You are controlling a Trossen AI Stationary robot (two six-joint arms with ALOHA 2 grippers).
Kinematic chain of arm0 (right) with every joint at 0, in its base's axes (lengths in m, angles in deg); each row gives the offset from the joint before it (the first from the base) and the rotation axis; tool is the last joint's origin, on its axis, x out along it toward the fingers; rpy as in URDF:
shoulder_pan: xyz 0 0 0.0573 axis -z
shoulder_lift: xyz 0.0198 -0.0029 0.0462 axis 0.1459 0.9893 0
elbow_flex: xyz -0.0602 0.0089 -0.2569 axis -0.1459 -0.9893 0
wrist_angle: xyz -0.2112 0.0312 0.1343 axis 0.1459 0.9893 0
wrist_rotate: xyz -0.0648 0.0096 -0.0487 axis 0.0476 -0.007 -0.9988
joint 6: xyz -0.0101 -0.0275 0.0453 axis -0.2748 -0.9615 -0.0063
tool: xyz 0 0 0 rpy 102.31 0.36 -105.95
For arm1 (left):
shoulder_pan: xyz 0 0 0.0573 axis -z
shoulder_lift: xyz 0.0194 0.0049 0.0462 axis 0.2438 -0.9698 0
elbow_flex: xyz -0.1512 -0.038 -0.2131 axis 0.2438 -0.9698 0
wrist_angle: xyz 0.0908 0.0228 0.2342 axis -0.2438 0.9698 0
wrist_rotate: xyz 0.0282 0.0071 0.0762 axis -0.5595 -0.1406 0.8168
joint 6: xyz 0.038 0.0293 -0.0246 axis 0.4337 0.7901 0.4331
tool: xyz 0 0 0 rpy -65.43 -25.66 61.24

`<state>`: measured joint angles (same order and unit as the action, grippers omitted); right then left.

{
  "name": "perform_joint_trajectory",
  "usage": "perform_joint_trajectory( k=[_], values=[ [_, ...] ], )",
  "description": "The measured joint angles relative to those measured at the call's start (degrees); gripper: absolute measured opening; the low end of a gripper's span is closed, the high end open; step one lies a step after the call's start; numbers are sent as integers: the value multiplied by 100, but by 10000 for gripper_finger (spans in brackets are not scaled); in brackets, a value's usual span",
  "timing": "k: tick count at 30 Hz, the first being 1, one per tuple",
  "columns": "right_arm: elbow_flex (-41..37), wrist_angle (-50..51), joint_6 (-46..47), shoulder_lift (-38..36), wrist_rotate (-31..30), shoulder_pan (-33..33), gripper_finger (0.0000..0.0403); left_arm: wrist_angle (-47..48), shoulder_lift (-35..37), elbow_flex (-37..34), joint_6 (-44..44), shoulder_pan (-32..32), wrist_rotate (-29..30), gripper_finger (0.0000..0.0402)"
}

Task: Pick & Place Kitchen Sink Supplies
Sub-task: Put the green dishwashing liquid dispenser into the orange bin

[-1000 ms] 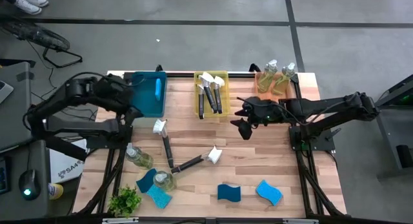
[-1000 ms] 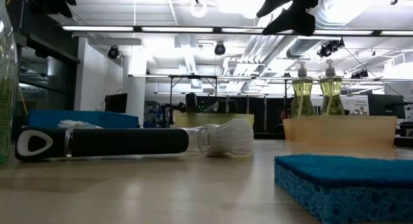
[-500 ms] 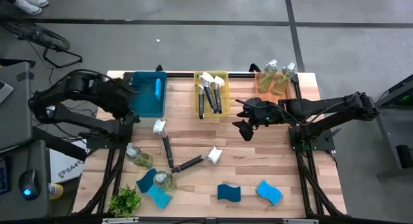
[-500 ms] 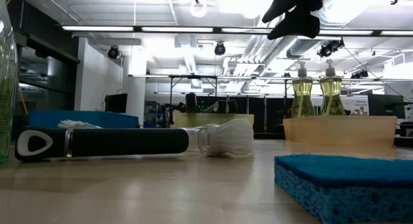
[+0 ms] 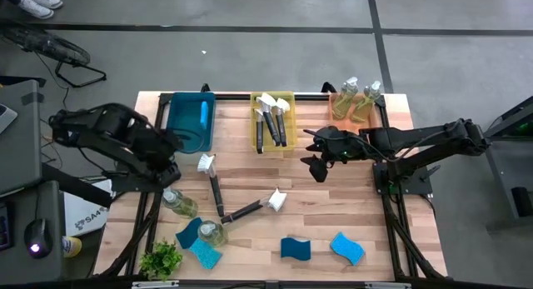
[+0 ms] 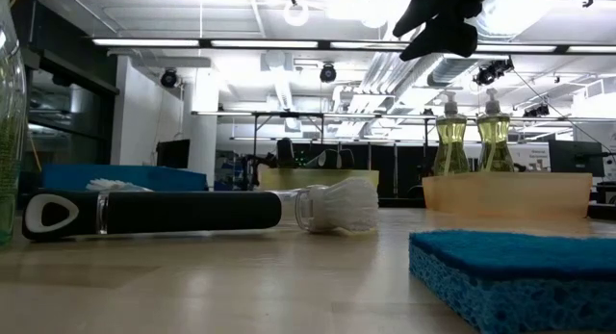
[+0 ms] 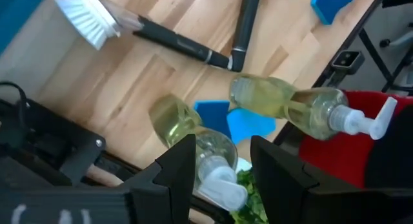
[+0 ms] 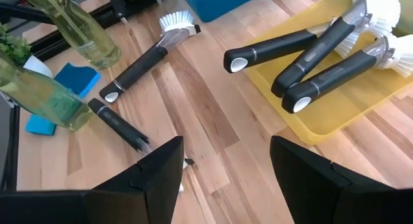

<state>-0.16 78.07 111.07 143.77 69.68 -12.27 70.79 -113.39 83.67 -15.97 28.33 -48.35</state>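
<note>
Nearest me, four blue sponges (image 5: 346, 247) lie loose along the table's front edge, with two soap bottles (image 5: 178, 202) and two dish brushes (image 5: 213, 183) behind them. Farther back, the left gripper (image 5: 169, 145) and right gripper (image 5: 316, 166) hover, fingers apart, empty. Beyond, blue bin (image 5: 179, 132), yellow tray (image 5: 290, 97) and orange tray (image 5: 336, 117) are partly filled.

Two dark jointed arms w/ black hands (matte, two-fingered).

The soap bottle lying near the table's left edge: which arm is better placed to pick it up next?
Left. The left gripper hovers with open jaws close beside that bottle, while the right gripper hangs by the yellow tray, much farther away.
</note>
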Motion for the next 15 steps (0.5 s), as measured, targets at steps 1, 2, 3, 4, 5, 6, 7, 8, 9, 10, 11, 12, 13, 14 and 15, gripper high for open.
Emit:
perform_joint_trajectory(
  k=[1, 2, 3, 4, 5, 6, 7, 8, 9, 10, 11, 12, 13, 14, 15],
  values=[
    [0, 1, -18, 0, 25, 0, 224, 0, 0, 0, -114, 75, -5, 145],
    [0, 1, -26, 0, 36, 0, 224, 0, 0, 0, -210, 144, -7, 145],
    [2, -1, -38, 0, 39, 0, 224, 0, 0, 0, -246, 208, -8, 145],
    [2, -1, -71, 0, 46, 0, 224, 0, 0, 0, -254, 267, -12, 145],
    [2, 1, -97, 0, 53, -1, 224, 0, 0, 0, -243, 322, -35, 145],
    [2, 0, -109, 0, 65, -4, 224, 0, 0, 0, -235, 378, -94, 145],
    [2, 0, -114, 0, 78, -4, 224, 0, 0, 0, -235, 421, -183, 145],
    [2, 1, -119, 0, 84, -4, 224, 0, 0, 0, -233, 436, -246, 145],
    [2, 1, -136, 0, 98, -4, 224, 0, 0, 0, -212, 463, -330, 145],
    [4, 1, -156, 0, 119, -4, 224, 0, 5, 0, -190, 466, -376, 145],
    [4, 1, -174, 0, 136, -4, 224, 0, 8, 0, -153, 469, -461, 145],
    [4, 1, -199, 0, 155, -4, 224, 0, 11, 0, -111, 482, -541, 145],
    [4, 1, -221, 0, 170, -4, 224, 0, 11, 0, -85, 532, -624, 145],
    [4, 1, -223, 0, 179, -4, 224, 0, 14, 0, -82, 613, -684, 145],
    [4, 1, -222, 0, 181, -4, 224, -1, 19, -2, -56, 708, -730, 145]
  ],
)
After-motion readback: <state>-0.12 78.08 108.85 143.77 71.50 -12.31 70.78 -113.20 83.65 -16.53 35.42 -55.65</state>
